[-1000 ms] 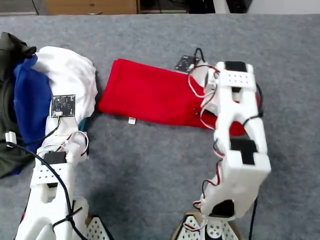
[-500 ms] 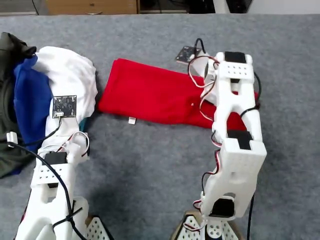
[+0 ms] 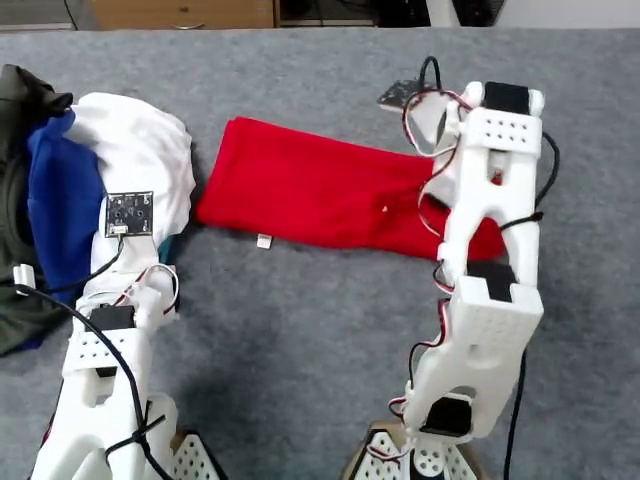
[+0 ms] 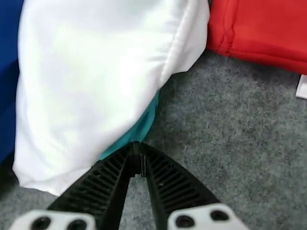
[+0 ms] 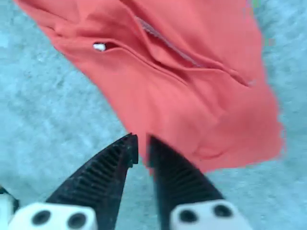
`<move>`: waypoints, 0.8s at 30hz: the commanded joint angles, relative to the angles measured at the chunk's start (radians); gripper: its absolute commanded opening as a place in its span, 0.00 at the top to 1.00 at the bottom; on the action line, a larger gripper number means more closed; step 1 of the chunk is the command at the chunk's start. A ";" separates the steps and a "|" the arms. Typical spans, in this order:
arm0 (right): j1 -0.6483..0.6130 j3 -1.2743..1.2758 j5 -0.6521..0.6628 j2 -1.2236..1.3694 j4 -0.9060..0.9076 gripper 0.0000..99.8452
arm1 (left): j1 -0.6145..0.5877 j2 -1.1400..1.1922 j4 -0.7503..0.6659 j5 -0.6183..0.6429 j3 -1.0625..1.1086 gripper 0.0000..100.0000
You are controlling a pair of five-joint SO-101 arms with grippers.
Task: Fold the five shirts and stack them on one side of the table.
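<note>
Right pincer (image 5: 142,146) narrowly parted at edge of red shirt (image 5: 182,86); left pincer (image 4: 136,160) closed beside white shirt (image 4: 86,72).

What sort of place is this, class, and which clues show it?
Probably a robotics lab: two white arms with bare wiring stand side by side at a grey felt-covered table holding a red shirt and a shirt pile.

teal shirt (image 4: 143,120) under white shirt (image 4: 96,72), mostly hidden
</note>
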 commanded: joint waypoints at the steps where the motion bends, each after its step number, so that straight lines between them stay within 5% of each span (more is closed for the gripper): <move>1: -0.054 0.113 -0.118 -0.004 -0.146 1.00 | 0.008 -0.019 -0.017 -0.006 -0.003 0.98; 12: -0.139 0.329 -0.327 0.035 -0.652 1.00 | 0.008 -0.018 -0.017 -0.006 -0.005 0.98; 24: -0.116 0.311 -0.302 -0.191 -0.408 1.00 | 0.002 -0.019 -0.017 -0.006 -0.003 0.98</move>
